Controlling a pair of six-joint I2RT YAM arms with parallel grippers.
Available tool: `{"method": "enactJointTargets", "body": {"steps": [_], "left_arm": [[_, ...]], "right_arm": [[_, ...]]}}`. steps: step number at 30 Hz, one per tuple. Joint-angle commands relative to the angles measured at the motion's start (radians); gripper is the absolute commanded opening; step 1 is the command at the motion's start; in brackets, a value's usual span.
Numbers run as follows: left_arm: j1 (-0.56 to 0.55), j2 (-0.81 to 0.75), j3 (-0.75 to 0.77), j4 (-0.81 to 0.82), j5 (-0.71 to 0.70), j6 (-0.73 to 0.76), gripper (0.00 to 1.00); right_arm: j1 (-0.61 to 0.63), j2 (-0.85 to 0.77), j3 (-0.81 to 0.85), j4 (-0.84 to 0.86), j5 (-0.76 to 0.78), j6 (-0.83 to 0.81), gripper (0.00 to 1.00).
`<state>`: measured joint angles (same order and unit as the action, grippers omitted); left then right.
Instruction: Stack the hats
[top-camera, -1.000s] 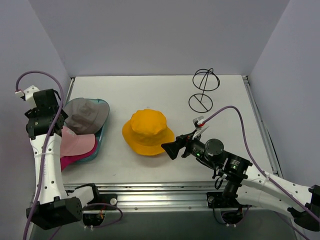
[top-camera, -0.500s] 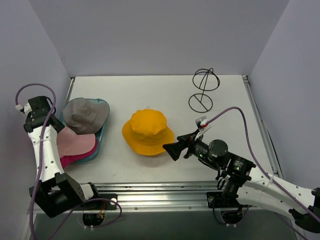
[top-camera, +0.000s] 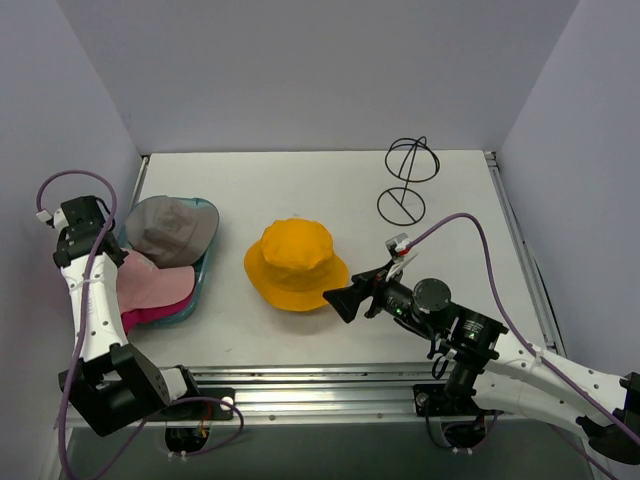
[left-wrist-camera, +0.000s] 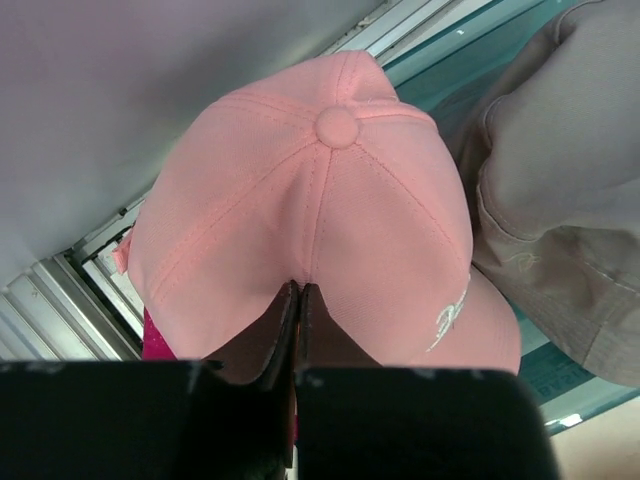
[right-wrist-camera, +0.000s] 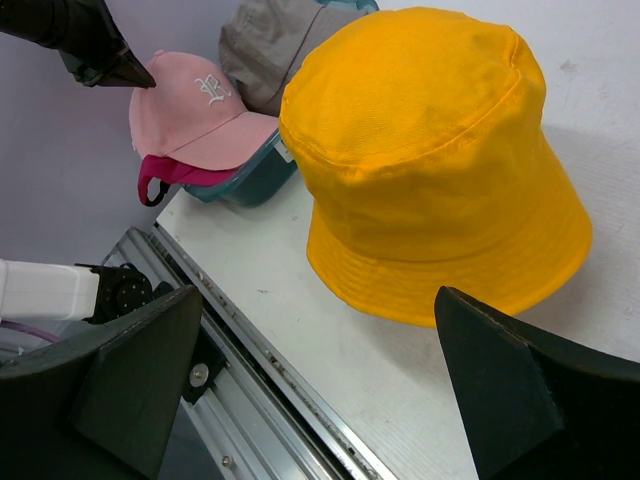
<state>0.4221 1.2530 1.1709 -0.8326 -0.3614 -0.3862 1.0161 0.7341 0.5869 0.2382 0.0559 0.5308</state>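
The yellow bucket hat (top-camera: 296, 265) sits crown up near the middle of the table (top-camera: 450, 190), its brim spread flat all round. The other three are heaped at the table's left edge on a teal tray (top-camera: 200, 275). The grey bucket hat (top-camera: 172, 230) lies furthest back, slumped and creased. The light pink baseball cap (top-camera: 152, 285) touches its near side, crown up, with white embroidery on the front. The magenta baseball cap (top-camera: 140, 320) lies beneath the pink one, with only its edge and back strap showing.

2 white arms (top-camera: 88, 330) — black motor joints (top-camera: 432, 297), looping purple cables (top-camera: 460, 215).
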Motion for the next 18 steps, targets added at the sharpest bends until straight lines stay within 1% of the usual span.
{"method": "enactJointTargets", "body": {"steps": [1, 4, 7, 9, 12, 15, 16, 18], "left_arm": [[0.007, -0.075, 0.047, 0.029, 0.004, -0.003, 0.02], [0.007, -0.104, 0.084, 0.013, 0.002, -0.006, 0.02], [0.004, -0.179, 0.095, 0.018, 0.009, -0.016, 0.02], [0.004, -0.197, 0.105, 0.017, 0.018, -0.025, 0.02], [0.003, -0.216, 0.134, 0.01, 0.059, -0.043, 0.02], [0.003, -0.233, 0.151, 0.016, 0.143, -0.063, 0.02], [0.003, -0.243, 0.157, 0.02, 0.195, -0.077, 0.02], [-0.009, -0.254, 0.176, 0.024, 0.225, -0.091, 0.02]], "right_arm": [[0.006, 0.001, 0.01, 0.044, -0.005, -0.005, 0.98], [0.006, 0.001, 0.008, 0.044, -0.002, -0.005, 0.98], [0.006, -0.004, 0.007, 0.039, 0.002, -0.005, 0.98], [0.006, -0.012, 0.005, 0.041, 0.002, -0.003, 0.98], [0.006, -0.024, 0.004, 0.038, 0.007, 0.0, 0.98], [0.006, -0.027, 0.004, 0.035, 0.013, -0.003, 0.98], [0.006, -0.025, 0.004, 0.032, 0.013, -0.005, 0.98], [0.007, -0.024, 0.004, 0.03, 0.012, -0.005, 0.98]]}}
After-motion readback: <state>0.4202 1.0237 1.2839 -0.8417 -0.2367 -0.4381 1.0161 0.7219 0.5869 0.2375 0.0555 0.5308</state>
